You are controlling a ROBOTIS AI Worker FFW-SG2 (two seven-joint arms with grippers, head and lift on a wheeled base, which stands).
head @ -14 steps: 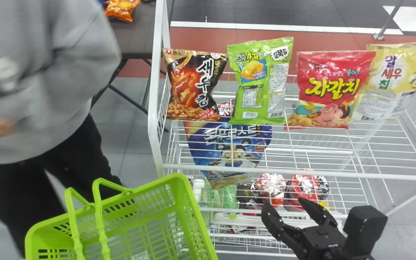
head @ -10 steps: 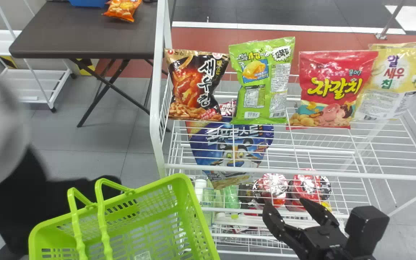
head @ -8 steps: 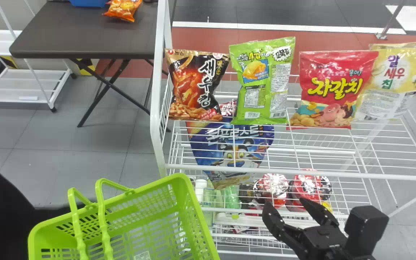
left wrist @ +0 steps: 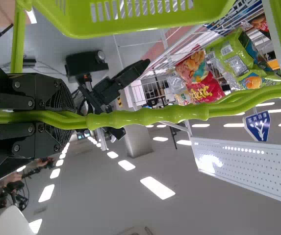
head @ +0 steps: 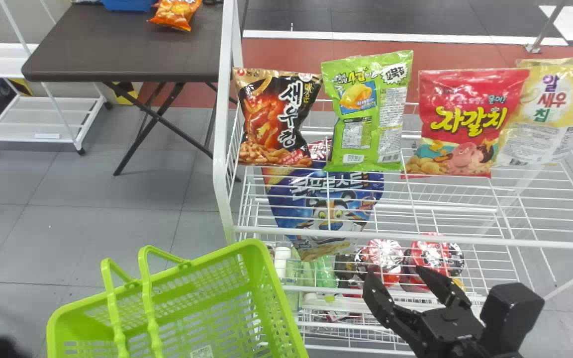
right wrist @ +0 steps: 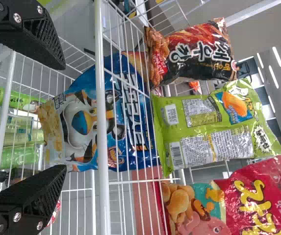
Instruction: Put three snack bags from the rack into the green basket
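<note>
Head view, glossy red bag (head: 465,124), bright green bag (head: 368,112), perforated lime-green basket (head: 269,283)

A white wire rack (head: 220,164) carried four snack bags in a row on its upper shelf, all upright: from left to right, a black bag (head: 271,119), a green bag (head: 366,114), a red bag (head: 465,119) and a yellow bag (head: 550,114), the last partly behind the red one. Below, seen through the wires, were a blue bag (head: 334,204), a green bottle (head: 324,271) and round red packs (head: 383,256). Beyond the rack's left side, a dark worktop (head: 127,49) held an orange bag (head: 176,12) near a blue bin (head: 127,4).
</note>
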